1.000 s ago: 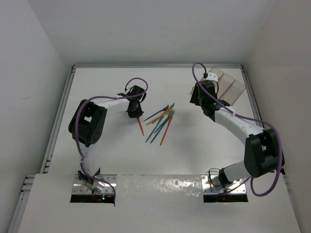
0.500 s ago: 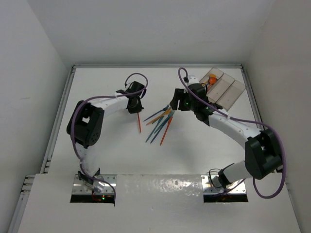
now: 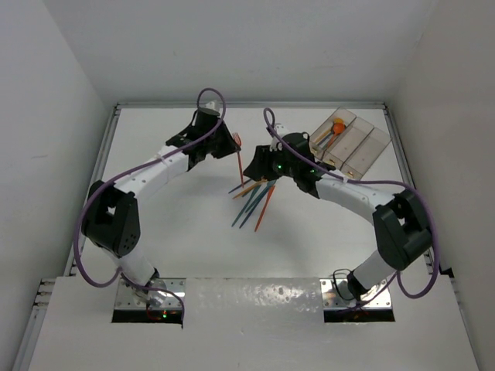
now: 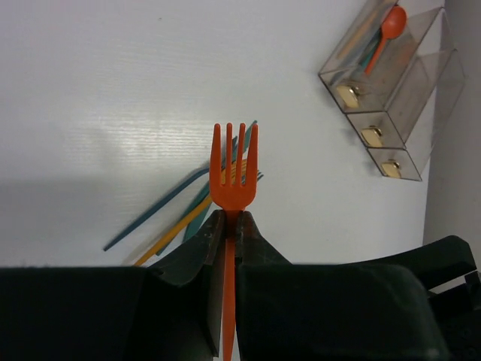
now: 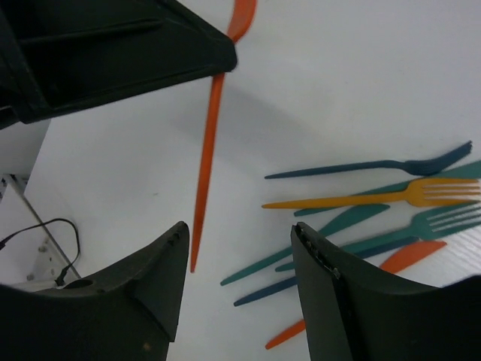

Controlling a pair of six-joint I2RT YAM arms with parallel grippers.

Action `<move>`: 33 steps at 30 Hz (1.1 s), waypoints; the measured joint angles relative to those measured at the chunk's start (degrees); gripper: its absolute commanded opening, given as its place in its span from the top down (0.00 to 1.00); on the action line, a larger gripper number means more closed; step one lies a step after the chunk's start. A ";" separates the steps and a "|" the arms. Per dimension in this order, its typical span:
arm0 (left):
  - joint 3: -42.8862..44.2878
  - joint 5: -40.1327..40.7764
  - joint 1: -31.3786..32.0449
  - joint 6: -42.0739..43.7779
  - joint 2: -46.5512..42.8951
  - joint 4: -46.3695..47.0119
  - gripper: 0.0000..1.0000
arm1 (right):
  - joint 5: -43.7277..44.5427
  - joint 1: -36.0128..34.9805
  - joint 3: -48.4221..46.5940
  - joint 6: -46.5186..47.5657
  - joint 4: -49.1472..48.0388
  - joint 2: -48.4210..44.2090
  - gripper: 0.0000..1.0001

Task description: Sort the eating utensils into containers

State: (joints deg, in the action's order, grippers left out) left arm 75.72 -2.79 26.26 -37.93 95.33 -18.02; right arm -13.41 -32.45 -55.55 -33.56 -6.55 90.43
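Note:
My left gripper (image 3: 226, 147) is shut on an orange fork (image 3: 239, 159) and holds it above the table, left of the pile; in the left wrist view the fork (image 4: 234, 169) sticks out tines-first from the closed jaws (image 4: 233, 219). My right gripper (image 3: 267, 166) is open and empty well above the pile of utensils (image 3: 254, 202). In the right wrist view, between its fingertips (image 5: 240, 228), lie a yellow fork (image 5: 376, 197), a dark blue fork (image 5: 361, 169), a teal knife (image 5: 331, 226) and an orange knife (image 5: 398, 259). The clear three-bin tray (image 3: 373, 145) stands at the back right, an orange spoon (image 3: 337, 127) in its left bin.
White walls close in the table on three sides. A metal rail (image 3: 93, 193) runs along the left edge. Purple cables loop over both arms. The tray also shows in the left wrist view (image 4: 421, 90), with the spoon (image 4: 391, 22) in it.
My left gripper has lifted the orange fork off the table and carried it back and right. My right gripper has swung left from the tray to above the pile.

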 measured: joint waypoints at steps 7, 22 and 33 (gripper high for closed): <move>-2.01 -3.74 0.00 -1.57 -0.09 2.84 1.00 | -1.95 -0.81 -2.78 -1.44 -2.10 2.38 0.51; -4.09 -6.19 0.37 -2.64 -0.46 6.91 0.64 | -1.22 -0.72 -3.87 -3.13 -3.13 6.91 1.00; -7.39 1.42 -0.11 0.90 -4.11 2.86 0.18 | 17.49 9.57 -4.92 -3.23 6.99 4.90 1.00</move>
State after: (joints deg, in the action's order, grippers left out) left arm 68.34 -1.37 26.15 -37.04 91.22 -15.16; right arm 4.08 -22.87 -60.47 -36.80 0.45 95.33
